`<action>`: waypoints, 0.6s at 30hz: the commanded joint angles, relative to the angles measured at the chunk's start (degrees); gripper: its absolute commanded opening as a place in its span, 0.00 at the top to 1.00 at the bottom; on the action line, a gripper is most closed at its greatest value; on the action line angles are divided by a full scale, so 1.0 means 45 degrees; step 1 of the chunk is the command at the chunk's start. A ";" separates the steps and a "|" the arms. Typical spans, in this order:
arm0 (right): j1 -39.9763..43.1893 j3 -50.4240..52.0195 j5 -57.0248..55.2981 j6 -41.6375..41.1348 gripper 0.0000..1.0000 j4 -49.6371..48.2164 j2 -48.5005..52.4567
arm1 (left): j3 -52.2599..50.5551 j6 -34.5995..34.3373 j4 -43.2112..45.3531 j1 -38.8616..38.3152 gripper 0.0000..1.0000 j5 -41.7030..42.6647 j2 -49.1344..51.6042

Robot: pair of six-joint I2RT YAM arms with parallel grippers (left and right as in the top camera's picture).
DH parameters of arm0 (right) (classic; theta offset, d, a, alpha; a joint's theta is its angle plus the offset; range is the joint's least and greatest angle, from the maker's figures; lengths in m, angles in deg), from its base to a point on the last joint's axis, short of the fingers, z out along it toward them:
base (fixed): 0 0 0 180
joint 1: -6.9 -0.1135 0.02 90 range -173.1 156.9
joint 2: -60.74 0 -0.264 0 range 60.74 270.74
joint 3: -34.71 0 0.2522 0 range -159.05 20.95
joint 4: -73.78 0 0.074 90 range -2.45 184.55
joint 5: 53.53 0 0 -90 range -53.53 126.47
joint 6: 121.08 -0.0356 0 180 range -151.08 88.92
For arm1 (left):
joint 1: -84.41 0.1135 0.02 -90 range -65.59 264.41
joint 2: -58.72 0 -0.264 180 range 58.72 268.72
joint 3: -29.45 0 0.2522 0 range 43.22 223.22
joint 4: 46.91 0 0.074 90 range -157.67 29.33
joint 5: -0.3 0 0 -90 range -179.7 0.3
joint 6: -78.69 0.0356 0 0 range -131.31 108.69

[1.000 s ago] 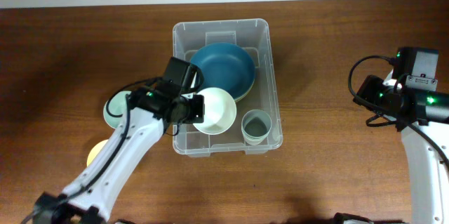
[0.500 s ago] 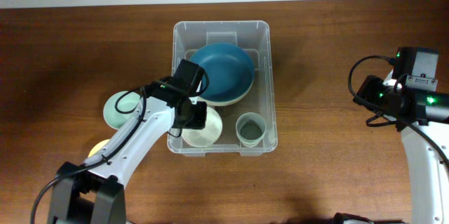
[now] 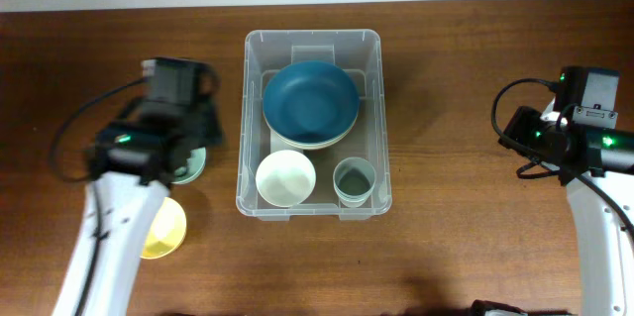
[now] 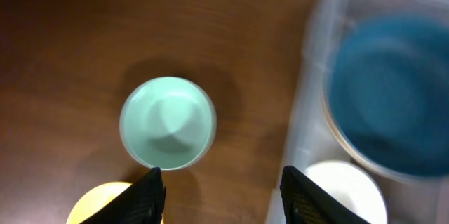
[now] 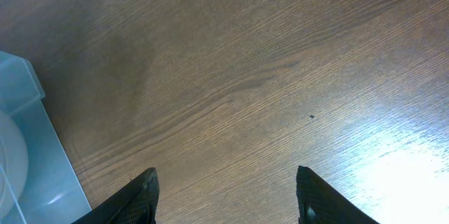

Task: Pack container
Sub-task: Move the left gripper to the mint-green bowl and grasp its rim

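Observation:
The clear plastic container (image 3: 382,108) stands mid-table. Inside it are a large blue bowl (image 3: 310,98) stacked on a pale one, a white bowl (image 3: 286,177) and a grey-green cup (image 3: 355,179). My left gripper (image 4: 224,197) hangs open and empty over bare wood just left of the container's rim (image 4: 309,90). A mint bowl (image 4: 167,122) lies just ahead of its left finger and a yellow bowl (image 4: 105,208) by that finger. My right gripper (image 5: 226,197) is open and empty above the table, far right of the container's corner (image 5: 28,140).
The mint bowl (image 3: 195,164) and the yellow bowl (image 3: 163,229) sit on the wood left of the container, partly under my left arm (image 3: 149,143). My right arm (image 3: 580,128) stands at the table's right edge.
My left gripper opened and left the white bowl in the container's front left. The arm then swung out leftward and now hangs over the mint bowl. The right arm has not moved.

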 commanded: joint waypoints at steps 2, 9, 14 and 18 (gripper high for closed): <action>0.0087 0.0049 0.0019 0.0015 0.42 -0.0019 0.0010 | 0.0029 0.0189 0.0529 0.3706 0.45 0.4566 -0.0214; 0.0087 0.0049 0.0024 0.0015 0.42 -0.0019 0.0010 | -0.0447 0.1749 0.0879 0.6207 0.45 0.6683 0.0602; 0.0063 0.0049 0.0024 0.0015 0.42 -0.0015 0.0010 | -0.0797 0.1739 0.1365 0.6465 0.44 0.5255 0.1948; 0.0063 0.0049 0.0024 0.0015 0.42 -0.0015 0.0010 | -0.0797 0.1744 0.1530 0.6470 0.43 0.4430 0.3507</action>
